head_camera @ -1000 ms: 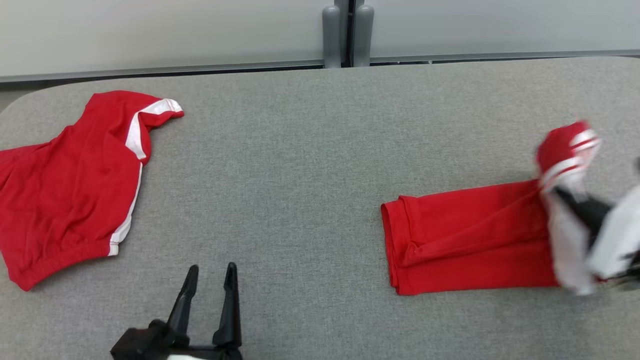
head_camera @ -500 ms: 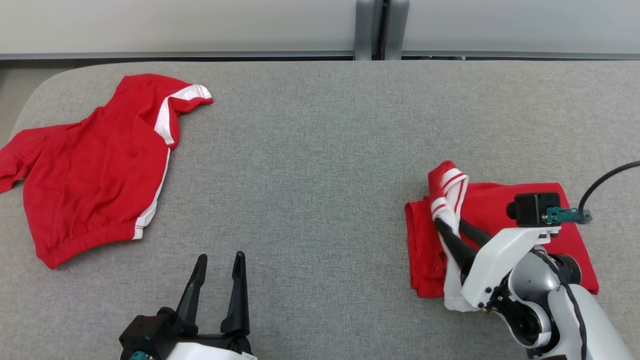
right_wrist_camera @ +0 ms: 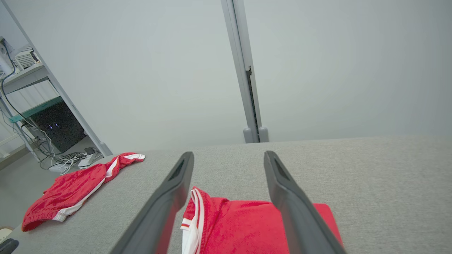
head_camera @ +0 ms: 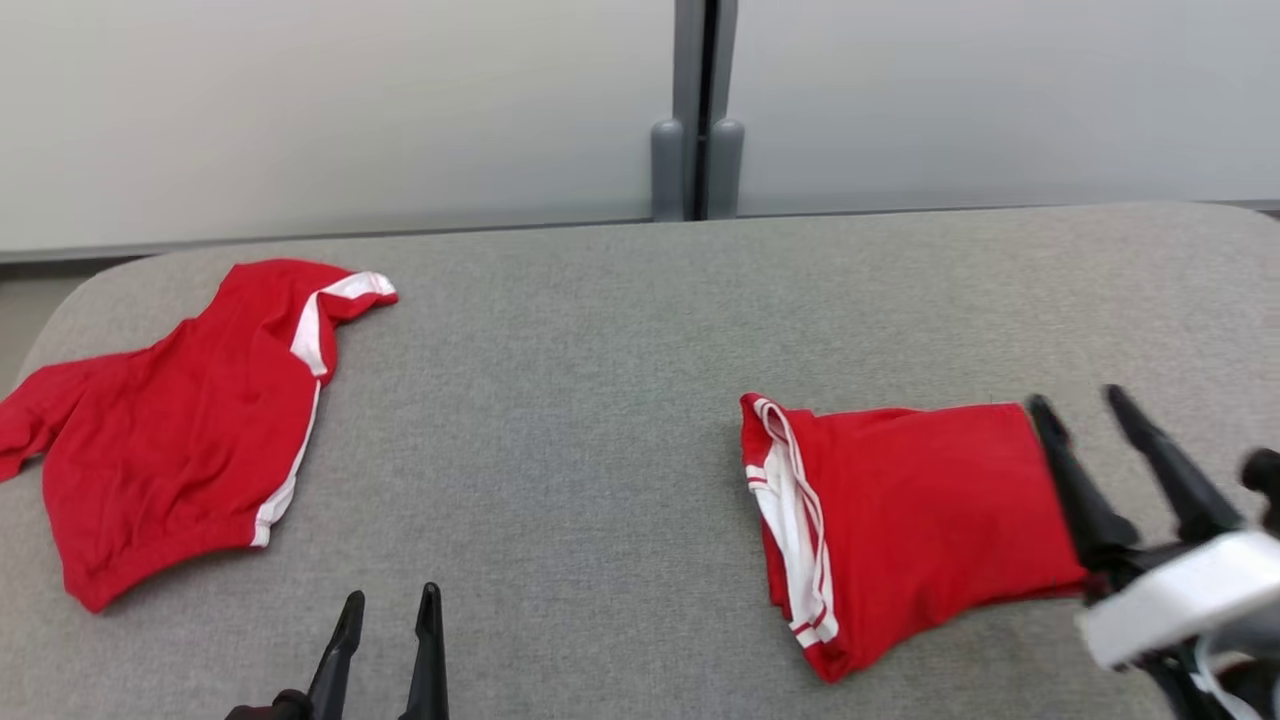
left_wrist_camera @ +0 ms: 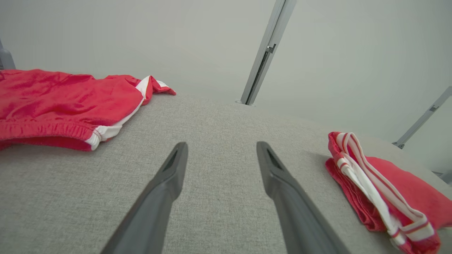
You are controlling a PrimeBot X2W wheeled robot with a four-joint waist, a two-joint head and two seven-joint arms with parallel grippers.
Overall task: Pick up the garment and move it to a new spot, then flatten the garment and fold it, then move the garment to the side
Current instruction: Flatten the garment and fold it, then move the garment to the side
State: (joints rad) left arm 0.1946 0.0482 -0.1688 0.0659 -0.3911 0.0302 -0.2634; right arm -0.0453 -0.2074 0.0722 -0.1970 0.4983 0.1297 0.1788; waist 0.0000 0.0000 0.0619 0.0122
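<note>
**Head view:** the left gripper (head_camera: 391, 595) is cut off by the bottom edge just below its fingers. The right gripper (head_camera: 1078, 398) is blurred, its wrist cropped at the lower right corner. One of its fingers covers the right edge of the folded red garment (head_camera: 920, 510).

**Left wrist view:** the left edge crops the unfolded red garment (left_wrist_camera: 53, 102).

**Right wrist view:** the bottom edge crops the folded red garment. The cables (right_wrist_camera: 67, 160) at far left are too small to trace.

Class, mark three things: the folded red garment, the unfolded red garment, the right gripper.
folded red garment (head_camera: 920, 510), head view, centre of its top layer
unfolded red garment (head_camera: 170, 440), head view, middle of cloth
right gripper (head_camera: 1078, 398), head view, midway between fingertips
</note>
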